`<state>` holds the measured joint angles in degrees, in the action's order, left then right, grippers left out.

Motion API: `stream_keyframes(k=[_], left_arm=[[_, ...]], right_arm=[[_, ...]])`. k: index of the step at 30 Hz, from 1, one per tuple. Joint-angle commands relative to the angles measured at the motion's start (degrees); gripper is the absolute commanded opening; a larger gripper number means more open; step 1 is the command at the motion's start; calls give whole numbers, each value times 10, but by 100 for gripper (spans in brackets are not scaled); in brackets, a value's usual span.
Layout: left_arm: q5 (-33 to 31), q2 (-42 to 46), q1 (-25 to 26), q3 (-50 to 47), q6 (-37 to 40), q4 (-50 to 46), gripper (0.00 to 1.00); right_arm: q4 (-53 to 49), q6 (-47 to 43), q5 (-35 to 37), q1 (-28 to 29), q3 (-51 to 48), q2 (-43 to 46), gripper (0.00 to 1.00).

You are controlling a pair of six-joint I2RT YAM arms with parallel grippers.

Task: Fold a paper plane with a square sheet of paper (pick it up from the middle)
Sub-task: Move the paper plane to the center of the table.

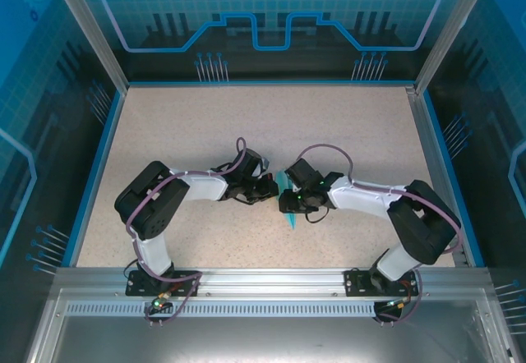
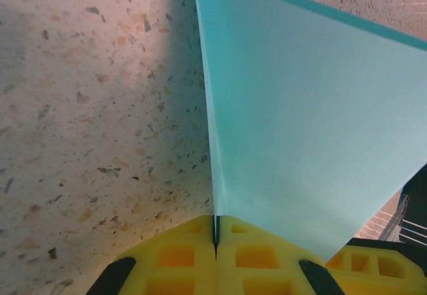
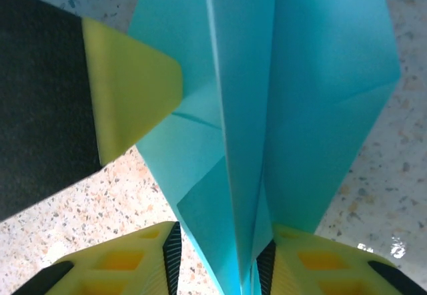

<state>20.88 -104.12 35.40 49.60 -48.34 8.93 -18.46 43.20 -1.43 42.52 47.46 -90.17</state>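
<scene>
Left wrist view: your left gripper [image 2: 215, 223] has its yellow fingers [image 2: 177, 255] pressed together on one edge of the paper plane [image 2: 300, 121], which stands on edge over the speckled table [image 2: 80, 108]. Right wrist view: your right gripper [image 3: 219, 240] has its fingers apart, with the creased paper between them, close to the right-hand finger. Top view: both arms bend inward with elbows out, and the grippers meet at the table's middle.

the table [image 1: 246, 125] has a beige speckled top with a blue rim; near its middle sits a cyan paper plane [image 1: 292, 218], contact unclear.
</scene>
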Motion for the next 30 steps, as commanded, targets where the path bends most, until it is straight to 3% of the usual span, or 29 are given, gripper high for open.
stream_keyframes(k=[1, 10, 21, 30], left_arm=[[12, 7, -4, -3, -13, -4, 1], [-31, 78, -25, -7, -14, -77, 34], [-196, 180, -48, 1, 1, -277, 54], [-212, 188, -52, -3, 4, -303, 60]], right_arm=[[-25, -10, 27, 12, 22, -20, 34], [-60, -8, 62, 20, 53, -46, 25], [-126, 5, 134, 41, 110, -90, 25], [-135, 7, 145, 48, 128, -96, 37]])
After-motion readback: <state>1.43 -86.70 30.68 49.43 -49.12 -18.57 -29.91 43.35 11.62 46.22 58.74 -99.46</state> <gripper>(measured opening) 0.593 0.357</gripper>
